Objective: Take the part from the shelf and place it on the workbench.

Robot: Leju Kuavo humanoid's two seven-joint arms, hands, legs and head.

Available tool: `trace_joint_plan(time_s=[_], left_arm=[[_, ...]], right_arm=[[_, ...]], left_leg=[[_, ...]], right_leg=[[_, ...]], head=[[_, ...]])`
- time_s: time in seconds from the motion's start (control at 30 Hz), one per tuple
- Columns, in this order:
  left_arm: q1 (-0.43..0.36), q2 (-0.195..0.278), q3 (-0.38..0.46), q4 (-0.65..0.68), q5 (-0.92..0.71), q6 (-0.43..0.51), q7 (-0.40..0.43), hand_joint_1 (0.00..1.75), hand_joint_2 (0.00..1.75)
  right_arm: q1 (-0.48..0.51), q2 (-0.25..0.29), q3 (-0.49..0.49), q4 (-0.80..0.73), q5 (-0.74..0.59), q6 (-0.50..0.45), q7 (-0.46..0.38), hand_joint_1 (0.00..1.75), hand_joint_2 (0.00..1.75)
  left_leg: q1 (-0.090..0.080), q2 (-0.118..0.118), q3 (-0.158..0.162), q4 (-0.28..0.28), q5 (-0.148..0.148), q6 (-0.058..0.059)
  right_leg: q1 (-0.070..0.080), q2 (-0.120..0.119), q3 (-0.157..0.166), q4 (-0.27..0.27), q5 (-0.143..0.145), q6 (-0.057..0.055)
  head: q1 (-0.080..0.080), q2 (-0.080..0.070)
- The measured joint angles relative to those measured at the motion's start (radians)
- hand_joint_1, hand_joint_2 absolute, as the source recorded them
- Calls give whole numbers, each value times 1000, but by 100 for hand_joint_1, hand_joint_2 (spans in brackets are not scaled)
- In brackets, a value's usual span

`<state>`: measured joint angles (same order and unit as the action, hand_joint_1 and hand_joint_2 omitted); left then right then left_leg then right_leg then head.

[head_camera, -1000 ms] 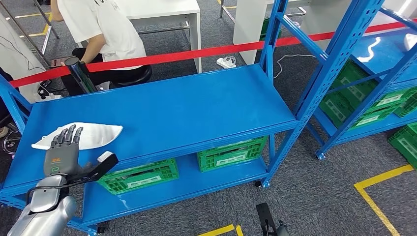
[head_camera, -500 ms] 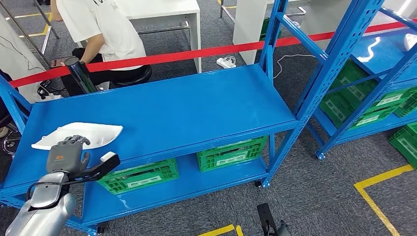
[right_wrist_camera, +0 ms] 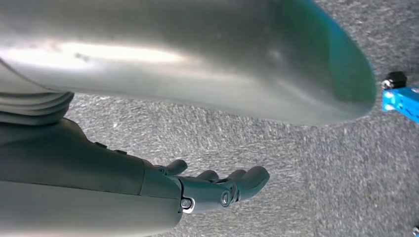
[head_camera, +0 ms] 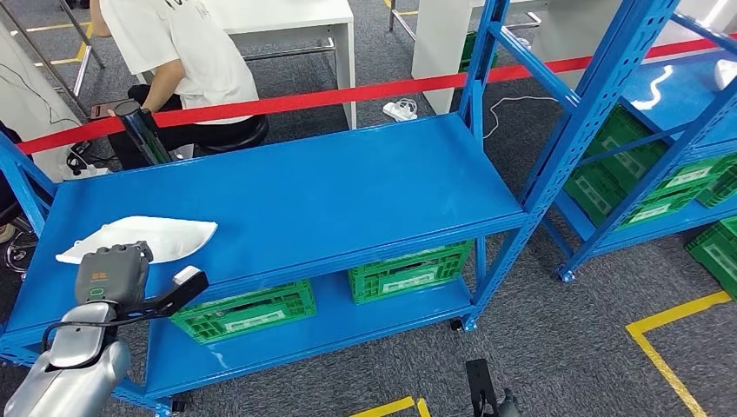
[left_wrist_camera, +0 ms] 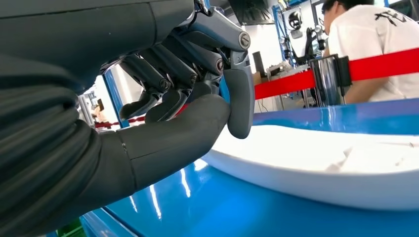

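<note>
The blue shelf (head_camera: 287, 200) is the landmark here. Behind it a red barrier tape (head_camera: 348, 94) runs across, and behind the tape a person (head_camera: 178, 52) in a white shirt sits on a dark stool beside a white desk (head_camera: 295, 22). A white power strip (head_camera: 400, 110) lies on the grey carpet behind the shelf. On the lower level of the shelf stand two green crates (head_camera: 248, 313), side by side. To the right of the shelf stands a second blue rack (head_camera: 660, 113) with more green crates on its lower levels; I cannot count these fully. A yellow floor line (head_camera: 669, 347) is in front of that rack.

One white part (head_camera: 143, 239) lies flat on the top board of the shelf, at its left end near the front edge. Nothing stands between the part and the robot.

The left robot hand (head_camera: 113, 271) is at the front edge of the shelf, at the near edge of the part. In the left wrist view its fingers (left_wrist_camera: 168, 74) are curled in and the thumb meets one fingertip just above the rim of the part (left_wrist_camera: 321, 163); I cannot tell if the rim is really pinched between them.

The right robot hand (right_wrist_camera: 217, 190) hangs over the carpet, away from the shelf, with fingers slightly bent and apart, holding nothing.
</note>
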<state>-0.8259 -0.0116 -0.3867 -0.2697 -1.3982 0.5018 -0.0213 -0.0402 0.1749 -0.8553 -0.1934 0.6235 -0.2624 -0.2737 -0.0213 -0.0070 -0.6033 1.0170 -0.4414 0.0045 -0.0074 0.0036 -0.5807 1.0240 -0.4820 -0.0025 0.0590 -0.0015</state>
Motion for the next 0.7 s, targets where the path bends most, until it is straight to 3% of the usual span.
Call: trace_joint_plan(time_s=[0.03, 0.1, 0.7], left_arm=[[0, 1, 3, 0, 0, 6, 1, 0, 87], [-1, 4, 11, 0, 2, 21, 0, 0, 0], [6, 25, 53, 0, -4, 38, 7, 0, 0]], right_arm=[[0, -1, -5, 0, -1, 1, -6, 0, 0], [0, -4, -11, 0, 2, 7, -12, 0, 0], [-8, -6, -17, 0, 46, 27, 25, 0, 0]], left_leg=[[0, 0, 0, 0, 0, 0], [0, 0, 0, 0, 0, 0], [0, 0, 0, 0, 0, 0]], right_leg=[[0, 0, 0, 0, 0, 0], [0, 0, 0, 0, 0, 0], [0, 0, 0, 0, 0, 0]], head=[[0, 0], [0, 0], [0, 0]])
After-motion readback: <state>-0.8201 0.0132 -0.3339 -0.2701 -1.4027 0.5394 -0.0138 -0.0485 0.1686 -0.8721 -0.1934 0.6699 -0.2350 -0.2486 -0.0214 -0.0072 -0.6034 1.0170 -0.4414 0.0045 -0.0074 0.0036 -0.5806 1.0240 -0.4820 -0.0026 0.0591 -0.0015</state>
